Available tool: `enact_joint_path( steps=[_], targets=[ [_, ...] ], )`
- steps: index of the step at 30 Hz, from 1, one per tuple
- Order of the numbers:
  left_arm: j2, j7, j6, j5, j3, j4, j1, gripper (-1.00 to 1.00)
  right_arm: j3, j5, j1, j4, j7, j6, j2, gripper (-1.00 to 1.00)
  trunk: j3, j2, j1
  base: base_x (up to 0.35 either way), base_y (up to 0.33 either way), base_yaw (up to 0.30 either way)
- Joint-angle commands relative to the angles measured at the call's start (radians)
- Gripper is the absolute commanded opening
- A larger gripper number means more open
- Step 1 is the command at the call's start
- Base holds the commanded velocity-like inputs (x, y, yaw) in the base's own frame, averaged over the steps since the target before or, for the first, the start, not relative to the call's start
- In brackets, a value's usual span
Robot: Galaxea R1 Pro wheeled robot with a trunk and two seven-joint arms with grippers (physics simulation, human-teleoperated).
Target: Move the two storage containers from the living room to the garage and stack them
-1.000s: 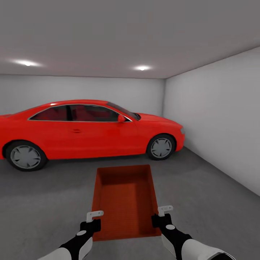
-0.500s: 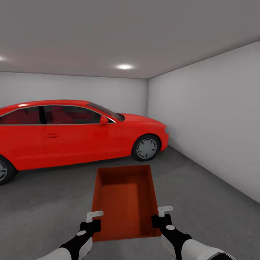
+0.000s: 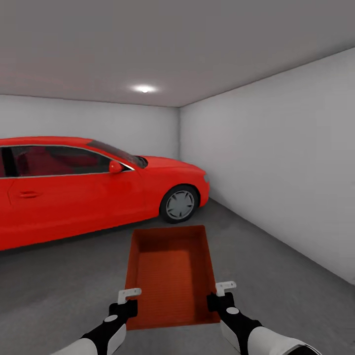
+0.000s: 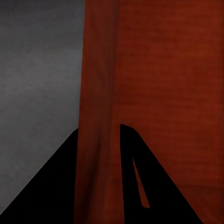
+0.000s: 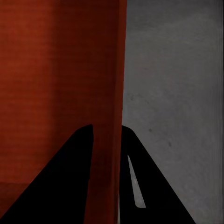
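I am in the garage, holding one red-orange storage container (image 3: 170, 271) out in front of me above the dark grey concrete floor (image 3: 276, 276). My left gripper (image 3: 129, 296) is shut on the container's left wall near the close end, and my right gripper (image 3: 224, 288) is shut on its right wall. In the left wrist view the red wall (image 4: 100, 116) runs between the two dark fingers (image 4: 140, 186). The right wrist view shows the other wall (image 5: 114, 93) pinched the same way, with grey floor (image 5: 177, 93) beyond. The container is open-topped and empty.
A red car (image 3: 88, 185) stands ahead on the left, its front wheel (image 3: 178, 203) close to the container's far end. A plain white wall (image 3: 276, 158) runs along the right and another closes the back. Bare concrete lies ahead on the right.
The whole picture has slid leftward, so the camera has turned to the right: the car sits further left and more of the right wall shows. The container and both grippers keep their places in the picture.
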Motion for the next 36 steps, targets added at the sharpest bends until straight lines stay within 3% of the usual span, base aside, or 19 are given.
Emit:
enact_joint_path(
  steps=[1, 36],
  targets=[
    [-0.007, 0.003, -0.001, 0.011, 0.042, 0.001, -0.001, -1.0, -0.072, -0.009, -0.001, -0.051, -0.003, -0.001, 0.013, -1.0, -0.002, -0.001, 0.001, 0.322, 0.0, -0.282],
    [-0.007, 0.002, 0.0, 0.011, 0.043, 0.002, -0.001, -1.0, -0.072, -0.009, -0.001, -0.051, -0.003, -0.001, 0.013, -1.0, -0.002, -0.001, 0.001, 0.322, 0.0, -0.282]
  ],
)
